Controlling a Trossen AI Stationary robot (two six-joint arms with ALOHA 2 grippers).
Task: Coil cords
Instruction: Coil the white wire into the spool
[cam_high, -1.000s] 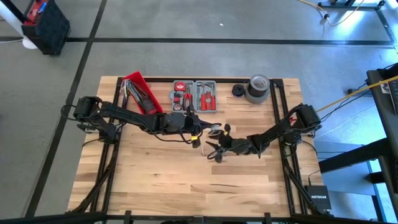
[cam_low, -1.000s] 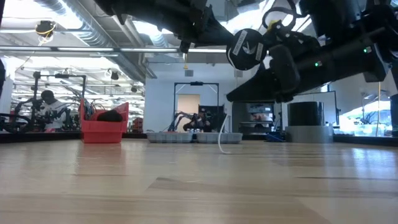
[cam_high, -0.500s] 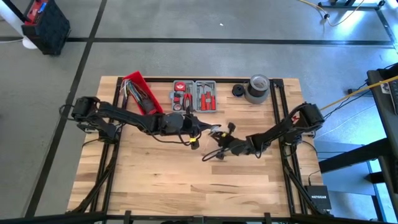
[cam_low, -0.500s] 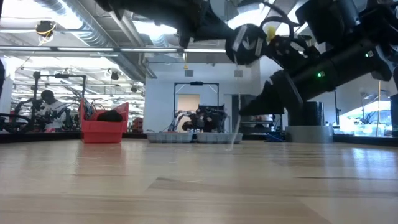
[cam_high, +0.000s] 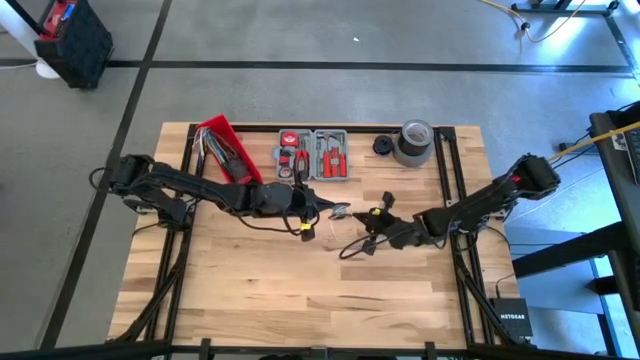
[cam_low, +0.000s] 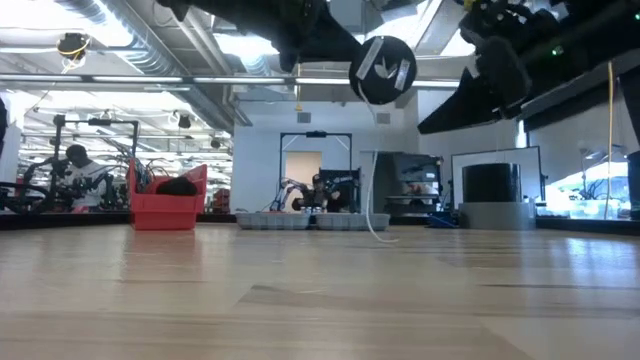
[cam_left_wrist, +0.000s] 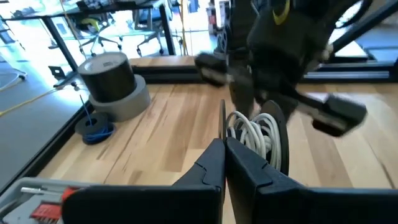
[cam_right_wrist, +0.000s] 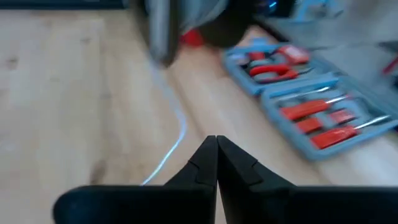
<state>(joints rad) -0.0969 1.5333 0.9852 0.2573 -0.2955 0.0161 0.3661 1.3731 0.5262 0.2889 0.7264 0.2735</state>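
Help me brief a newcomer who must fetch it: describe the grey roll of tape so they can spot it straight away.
Start at the wooden table and go to its far edge, right of the grey tool case with red-handled tools. The grey roll of tape stands there on its flat side. It is a broad grey ring with a dark top, far bigger than the small dark disc beside it.

even overhead light falls on the pale wooden table (cam_high: 300, 290), shadows faint. strong white glare burns at the far right floor corner in the high view. the low view is backlit by bright ceiling lamps, the arms mere silhouettes. the right wrist view is heavily blurred; the left wrist view smears the other arm.
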